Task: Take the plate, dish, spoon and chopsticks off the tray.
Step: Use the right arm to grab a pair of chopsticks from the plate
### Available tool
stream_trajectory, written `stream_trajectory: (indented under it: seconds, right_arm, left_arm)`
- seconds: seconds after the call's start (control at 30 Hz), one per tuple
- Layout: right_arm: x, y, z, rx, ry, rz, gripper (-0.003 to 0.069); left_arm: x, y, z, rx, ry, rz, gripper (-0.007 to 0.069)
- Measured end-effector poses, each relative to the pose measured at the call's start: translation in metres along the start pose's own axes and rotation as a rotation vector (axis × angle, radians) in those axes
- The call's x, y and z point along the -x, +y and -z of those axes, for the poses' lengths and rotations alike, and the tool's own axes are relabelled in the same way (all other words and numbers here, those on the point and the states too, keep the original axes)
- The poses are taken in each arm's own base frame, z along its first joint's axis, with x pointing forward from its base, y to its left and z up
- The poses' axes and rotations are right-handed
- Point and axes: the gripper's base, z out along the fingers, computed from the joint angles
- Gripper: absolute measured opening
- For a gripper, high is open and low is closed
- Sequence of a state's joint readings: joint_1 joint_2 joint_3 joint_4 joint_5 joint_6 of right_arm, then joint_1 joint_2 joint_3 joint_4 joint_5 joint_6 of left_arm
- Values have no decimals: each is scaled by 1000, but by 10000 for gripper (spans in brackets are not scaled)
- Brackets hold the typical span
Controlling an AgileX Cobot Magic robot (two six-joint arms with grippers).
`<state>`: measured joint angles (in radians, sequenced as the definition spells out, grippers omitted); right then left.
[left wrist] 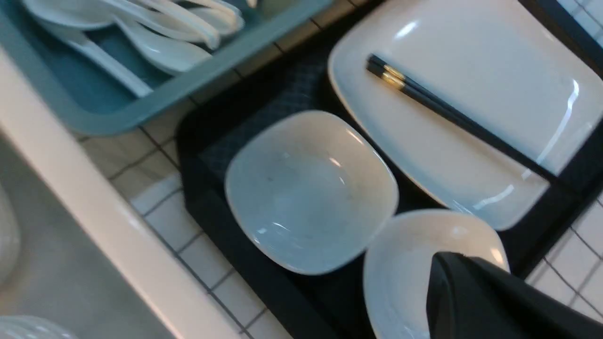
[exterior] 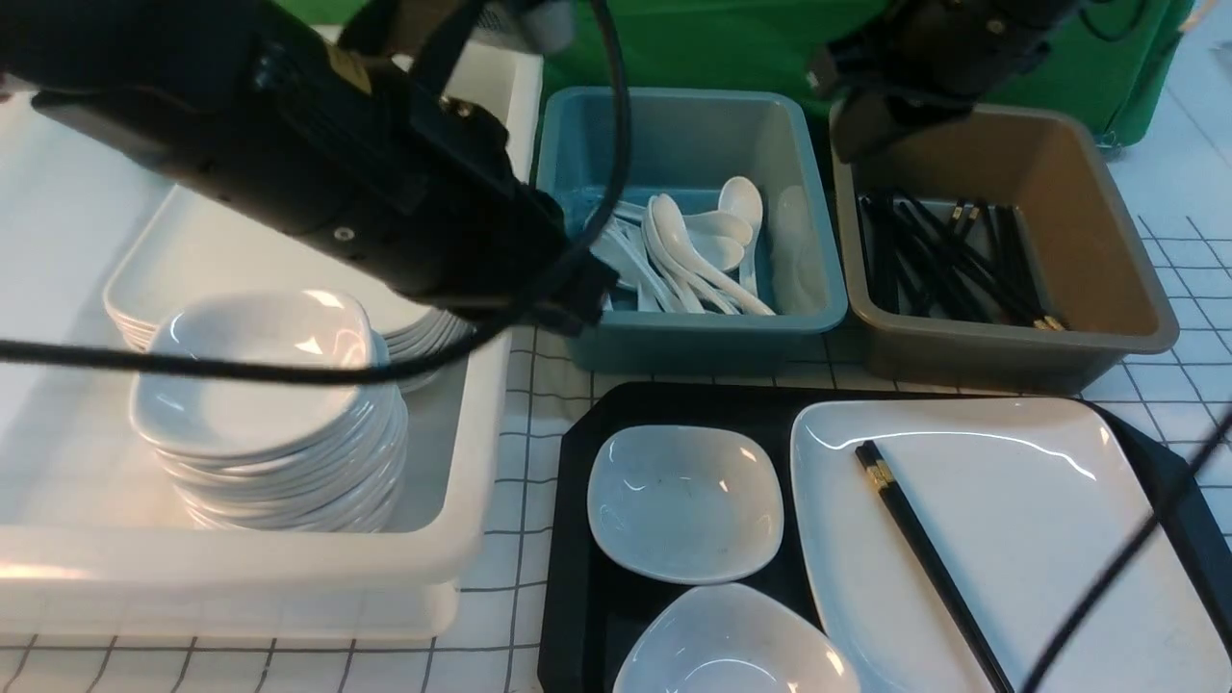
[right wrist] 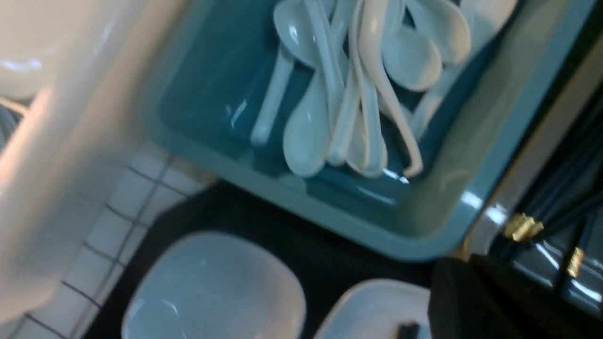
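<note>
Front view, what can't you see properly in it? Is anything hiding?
- chopsticks: thin ends cut off by the front view's bottom edge.
- nearer small dish: near part cut off by the same edge.
- stacked plates in the white bin: front view, partly hidden behind the left arm.
- spoons: blurred in the right wrist view.

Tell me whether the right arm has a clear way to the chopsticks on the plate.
Probably yes. The chopsticks lie bare on top of the plate with nothing over them, and the right arm hangs above the brown tub just behind the tray.
</note>
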<state>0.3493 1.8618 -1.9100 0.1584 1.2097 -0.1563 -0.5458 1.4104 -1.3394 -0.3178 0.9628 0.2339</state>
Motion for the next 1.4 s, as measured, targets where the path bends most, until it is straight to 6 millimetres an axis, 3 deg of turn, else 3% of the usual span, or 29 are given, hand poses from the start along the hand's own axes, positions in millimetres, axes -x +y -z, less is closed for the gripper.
stream_trajectory:
  seconds: [0.03, 0.07, 0.13, 0.17, 0.2, 0.27, 0.3, 0.33, 0.4, 0.57, 1.0, 1.13, 1.23, 1.4]
  right_arm:
    - [-11, 0, 7, -22, 18, 8, 71]
    - [-27, -2, 3, -52, 75, 15, 106]
    - [-41, -4, -1, -73, 117, 22, 144]
    - [-61, -7, -11, -98, 174, 30, 217]
    - [-63, -7, -13, -101, 180, 30, 227]
    - [-92, -10, -45, -108, 242, 17, 352]
    - [-91, -10, -46, -109, 234, 15, 360]
    - [-103, -12, -65, -112, 249, 4, 428]
    - [-112, -14, -85, -112, 269, -7, 477]
    - [-123, -19, -122, -109, 340, -36, 510]
    - [-126, -8, -155, -97, 333, -18, 496]
    - [-124, -9, -156, -98, 329, -18, 351]
    - [-125, -8, -156, -98, 335, -4, 135]
    - [-127, -6, -150, -94, 365, -5, 138]
  left_arm:
    - [-1, -5, -1, -9, 9, -21, -3]
    - [-3, -13, -4, -23, 20, -47, -3]
    - [-4, -19, -6, -34, 29, -64, -3]
    - [-8, -26, -11, -42, 39, -88, -3]
    - [-8, -26, -11, -43, 37, -90, -3]
    - [-13, -33, -19, -52, 35, -106, -3]
    - [-14, -32, -20, -52, 38, -105, -3]
    - [-16, -33, -24, -51, 33, -105, -3]
    - [-19, -32, -28, -45, 34, -104, -3]
    - [-19, -31, -30, -39, 29, -104, -3]
    - [-19, -30, -31, -37, 23, -88, -3]
    - [-18, -30, -31, -37, 22, -86, -3]
    - [-18, -30, -31, -36, 20, -75, -3]
    - [-18, -30, -31, -36, 19, -67, -3]
